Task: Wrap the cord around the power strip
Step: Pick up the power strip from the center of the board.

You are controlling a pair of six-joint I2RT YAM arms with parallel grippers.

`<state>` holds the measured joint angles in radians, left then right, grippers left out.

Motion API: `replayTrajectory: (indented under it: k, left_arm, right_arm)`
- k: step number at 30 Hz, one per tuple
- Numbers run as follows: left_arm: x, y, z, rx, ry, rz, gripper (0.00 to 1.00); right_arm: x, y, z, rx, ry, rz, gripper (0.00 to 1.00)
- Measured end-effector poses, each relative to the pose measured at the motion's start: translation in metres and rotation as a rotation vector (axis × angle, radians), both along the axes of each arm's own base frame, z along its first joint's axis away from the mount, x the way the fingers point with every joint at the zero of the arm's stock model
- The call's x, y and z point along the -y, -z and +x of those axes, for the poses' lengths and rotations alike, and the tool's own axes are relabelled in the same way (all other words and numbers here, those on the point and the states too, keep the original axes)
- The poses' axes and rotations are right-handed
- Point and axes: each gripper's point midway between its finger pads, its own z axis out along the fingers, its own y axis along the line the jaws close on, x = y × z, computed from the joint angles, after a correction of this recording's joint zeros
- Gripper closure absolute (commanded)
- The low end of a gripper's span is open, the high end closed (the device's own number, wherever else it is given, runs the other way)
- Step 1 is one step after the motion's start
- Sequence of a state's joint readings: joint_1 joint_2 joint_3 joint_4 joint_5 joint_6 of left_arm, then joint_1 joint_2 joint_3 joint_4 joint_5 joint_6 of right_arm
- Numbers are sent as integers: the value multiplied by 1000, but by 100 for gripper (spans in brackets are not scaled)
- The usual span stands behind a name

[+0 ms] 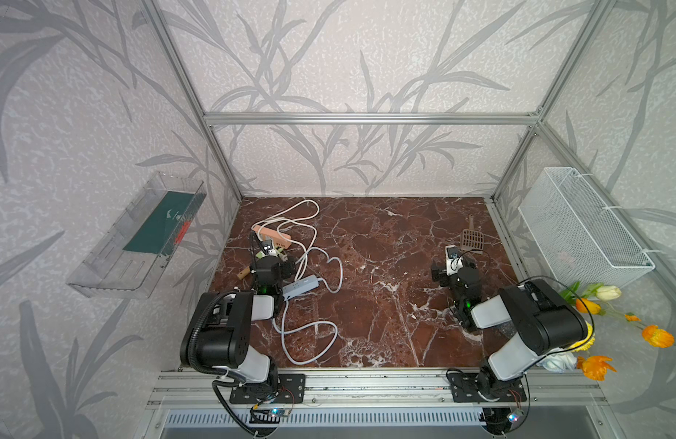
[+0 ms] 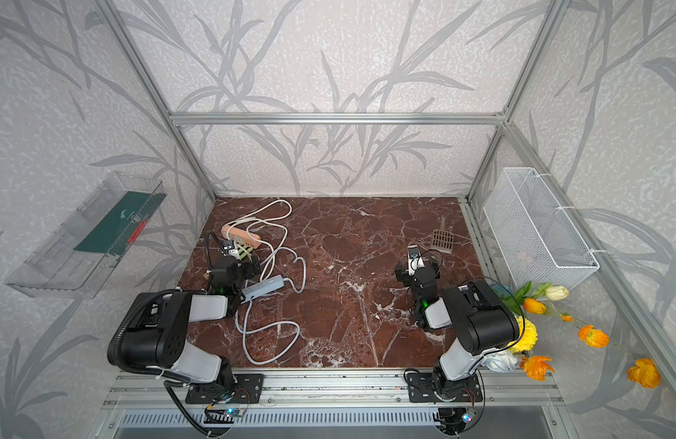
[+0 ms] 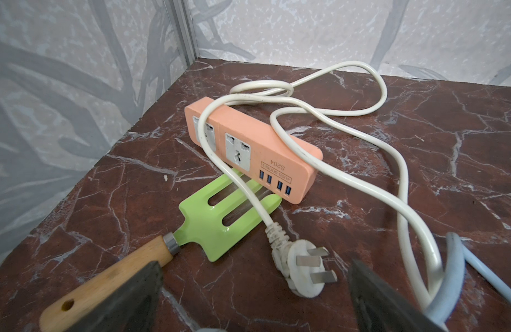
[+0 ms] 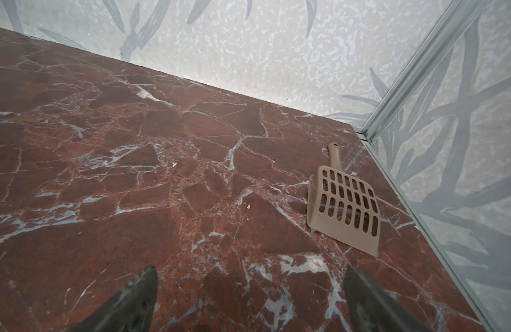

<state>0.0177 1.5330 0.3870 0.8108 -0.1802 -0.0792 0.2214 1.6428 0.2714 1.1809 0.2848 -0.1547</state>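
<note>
— Marble tabletop, red-brown, walled at the back and on both sides. Whereabouts of the power strip?
— Two on it. Peach power strip far back on the left, close to the back-left corner. Grey-blue strip nearer the front, beside the left forearm. Judging by the left wrist's aim, probably the peach one.
— Nearer arm?
— Left, plainly. Left gripper just short of it, jaws spread wide, holding nothing. Right gripper well apart over bare marble, likewise spread and empty, only a beige scoop ahead.
— Long axis?
— Slanting across the left jaws' line of approach: socket end toward the corner, USB end toward the open middle.
— White cord?
— Loose. Draped twice over the body, not wound. Remainder looping toward the back wall and out toward the middle, meeting the grey cord beside the jaws. Plug flat on the marble between jaws and strip, touching neither finger.
— Room to move?
— Tight toward the left wall and the back, open toward the centre. Green garden fork in the way, tines touching or tucked under the strip's near edge, cannot tell which. Likely wiser to work toward the middle.
</note>
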Motion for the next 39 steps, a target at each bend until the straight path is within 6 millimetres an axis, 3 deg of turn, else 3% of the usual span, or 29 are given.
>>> replayTrajectory:
  k: [10,18,21,23,26,28,31,34,37,39]
  left_arm:
    - [5,-5,-2,-12,20,18,0]
    - [27,-71,-2,67,44,25,0]
    - [29,-81,-6,65,40,-13,0]
    - [32,-90,-7,49,41,-44,0]
    - [36,-112,-6,36,30,-99,0]
    - [37,-129,-7,37,6,-156,0]
    - [34,-143,-15,28,-49,-281,3]
    - [29,-141,-30,-24,-73,-357,17]
    - [28,-135,-43,-129,-98,-387,27]
    - [29,-134,-51,-197,-119,-395,33]
  right_arm:
    - [10,-15,9,26,64,23,1]
    - [6,-17,-2,27,64,-12,1]
    - [-12,-48,1,23,29,-34,1]
    - [-24,-90,9,48,23,6,1]
    - [-37,-145,11,52,23,121,1]
    - [-44,-161,7,29,12,249,0]
    - [-56,-154,0,-51,-95,460,11]
    - [-75,-126,-9,-205,-143,615,14]
    - [-123,-101,-23,-404,-206,624,14]
    - [-163,-99,-33,-492,-273,588,14]
